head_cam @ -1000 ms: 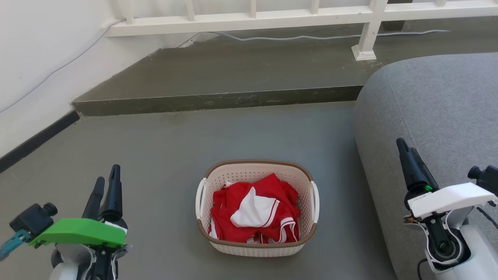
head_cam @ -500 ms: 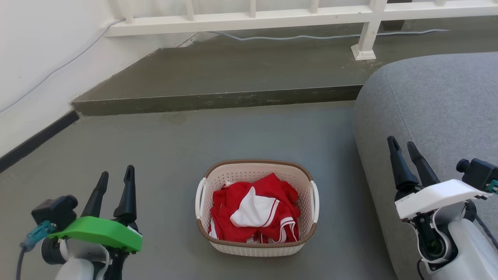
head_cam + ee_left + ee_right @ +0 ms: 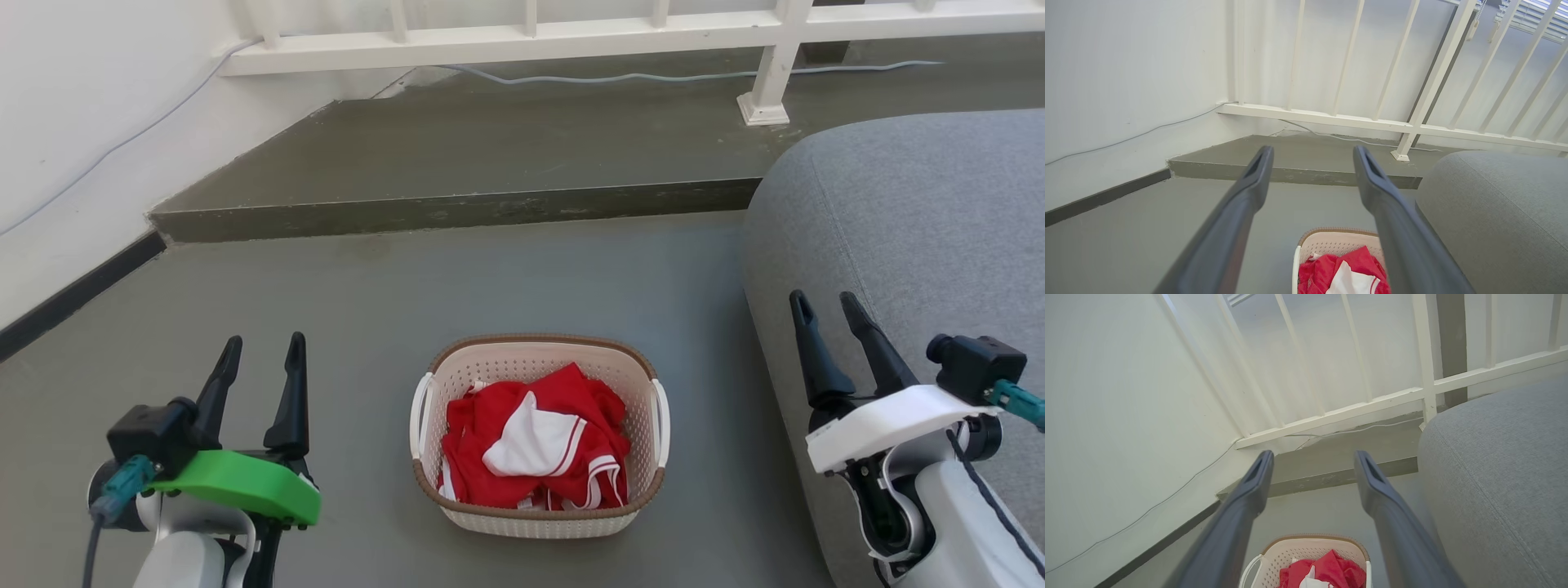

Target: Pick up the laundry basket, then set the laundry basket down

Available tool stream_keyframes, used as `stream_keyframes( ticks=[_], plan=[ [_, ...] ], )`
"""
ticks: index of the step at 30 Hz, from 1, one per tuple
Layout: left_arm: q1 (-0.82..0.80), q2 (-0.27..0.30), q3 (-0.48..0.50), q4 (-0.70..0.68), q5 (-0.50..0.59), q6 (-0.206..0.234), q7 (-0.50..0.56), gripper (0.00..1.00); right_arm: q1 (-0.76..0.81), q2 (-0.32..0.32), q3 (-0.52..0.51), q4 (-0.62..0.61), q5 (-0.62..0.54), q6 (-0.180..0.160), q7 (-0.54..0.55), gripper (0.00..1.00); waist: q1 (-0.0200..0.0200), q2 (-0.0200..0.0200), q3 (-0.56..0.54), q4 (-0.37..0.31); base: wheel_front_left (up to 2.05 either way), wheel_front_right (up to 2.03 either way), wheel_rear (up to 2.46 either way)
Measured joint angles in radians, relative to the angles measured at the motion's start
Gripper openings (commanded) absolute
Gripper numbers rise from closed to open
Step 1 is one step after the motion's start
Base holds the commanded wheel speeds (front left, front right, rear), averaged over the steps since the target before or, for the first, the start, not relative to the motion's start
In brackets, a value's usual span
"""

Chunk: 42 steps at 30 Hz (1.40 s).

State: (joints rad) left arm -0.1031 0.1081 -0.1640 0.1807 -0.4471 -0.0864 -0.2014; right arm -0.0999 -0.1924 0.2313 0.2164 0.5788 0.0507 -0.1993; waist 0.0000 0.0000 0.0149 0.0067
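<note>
Cream plastic laundry basket sits on the floor between the arms, one white handle turned toward each side. Left claw and right claw are both spread wide and empty, flanking it, well apart from it, neither clearly nearer.

The smooth grey-green concrete floor carried a small cream perforated plastic laundry basket with a brown woven-look rim, standing upright out in the open. Near it on the right sat a large rounded grey fabric sofa, not touching it. Behind both, the floor rose in a low concrete step, where a white railing post stood and a thin grey cable trailed along.
</note>
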Motion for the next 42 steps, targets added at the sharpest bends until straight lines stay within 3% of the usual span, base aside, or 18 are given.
stream_keyframes(
  ticks=[15,42],
  plan=[
    [0.0,-0.01,-0.004,-0.014,0.201,0.0,-0.048,1.0,-0.013,-0.006,0.027,0.0,-0.184,-0.009,-0.05,1.0,0.0,0.0,0.002,0.001,0.0,0.0,0.0],
    [0.0,-0.033,0.013,-0.01,0.214,-0.016,-0.048,1.0,-0.015,0.018,-0.022,0.006,-0.21,0.011,-0.05,1.0,0.0,0.0,0.001,0.001,0.0,0.0,0.0]
  ],
)
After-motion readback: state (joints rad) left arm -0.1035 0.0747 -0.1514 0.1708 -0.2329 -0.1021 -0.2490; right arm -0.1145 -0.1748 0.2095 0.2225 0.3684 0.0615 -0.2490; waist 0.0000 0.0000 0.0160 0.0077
